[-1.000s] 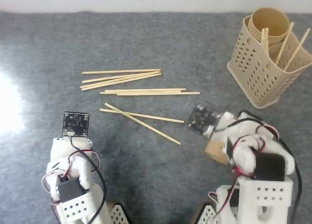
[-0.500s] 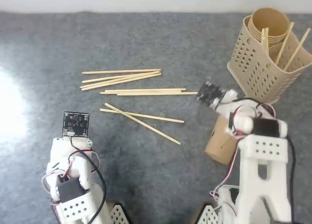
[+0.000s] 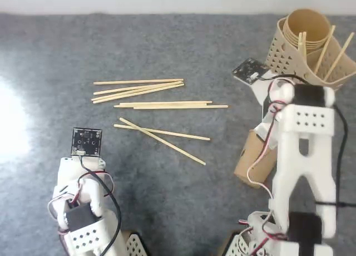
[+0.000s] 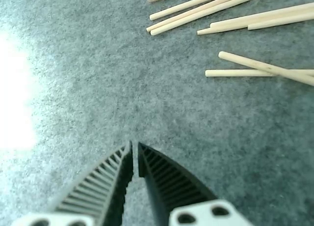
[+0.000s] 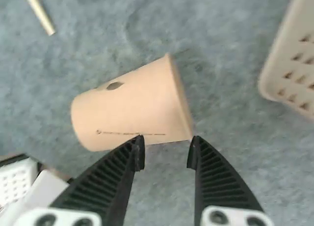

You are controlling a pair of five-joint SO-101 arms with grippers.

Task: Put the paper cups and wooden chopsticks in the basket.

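Grey carpet bears a toppled paper cup below the right pincer (parted), chopsticks ahead of the closed left pincer

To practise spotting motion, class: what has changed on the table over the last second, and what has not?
The right arm stretched forward, away from its base, toward the basket; its open gripper now points down at the lying cup. Cup, loose chopsticks, basket and left arm stayed put.
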